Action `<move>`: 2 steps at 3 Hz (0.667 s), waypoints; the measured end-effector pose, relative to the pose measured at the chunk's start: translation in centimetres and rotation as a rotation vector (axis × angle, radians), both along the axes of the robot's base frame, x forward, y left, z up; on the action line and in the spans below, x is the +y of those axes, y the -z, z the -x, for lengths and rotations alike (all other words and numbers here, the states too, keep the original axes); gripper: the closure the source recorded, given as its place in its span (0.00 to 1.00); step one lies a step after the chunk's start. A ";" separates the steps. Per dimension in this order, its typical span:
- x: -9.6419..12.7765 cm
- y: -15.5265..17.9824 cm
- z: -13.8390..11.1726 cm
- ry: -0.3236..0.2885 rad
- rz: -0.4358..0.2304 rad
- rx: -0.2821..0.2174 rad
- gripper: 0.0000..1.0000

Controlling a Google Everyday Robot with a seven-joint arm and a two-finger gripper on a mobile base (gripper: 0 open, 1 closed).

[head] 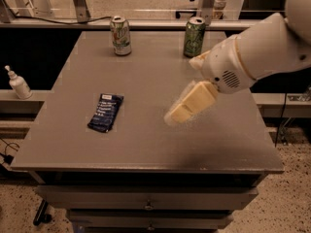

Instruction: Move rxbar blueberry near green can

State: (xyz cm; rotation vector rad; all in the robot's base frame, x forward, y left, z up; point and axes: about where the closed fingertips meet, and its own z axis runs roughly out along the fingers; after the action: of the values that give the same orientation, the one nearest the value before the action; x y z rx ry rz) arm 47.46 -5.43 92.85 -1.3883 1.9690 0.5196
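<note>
Reach toward the bar is judged to be the step in hand. The cream-coloured gripper [176, 114] is held above the middle of the grey table [146, 149], well apart from the flat navy-blue rxbar blueberry wrapper [105, 112], which lies toward the table's left side in the view. The gripper is spread open. The thin wrapper would best be approached from straight above and taken across its narrow width. The dark green can [194, 37] and the white can with green marks [120, 35] are set upright at the far edge, and their contents cannot be seen. The drawers [148, 198] below are shut.
</note>
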 end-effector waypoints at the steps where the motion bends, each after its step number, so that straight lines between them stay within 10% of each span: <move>1: 3.1 3.0 -1.6 0.001 -0.061 0.007 0.00; 2: 6.5 5.3 -2.7 -0.007 -0.120 0.018 0.00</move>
State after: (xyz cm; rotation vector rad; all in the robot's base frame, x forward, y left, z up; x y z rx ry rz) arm 50.18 1.12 87.58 -1.3205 1.9157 0.6444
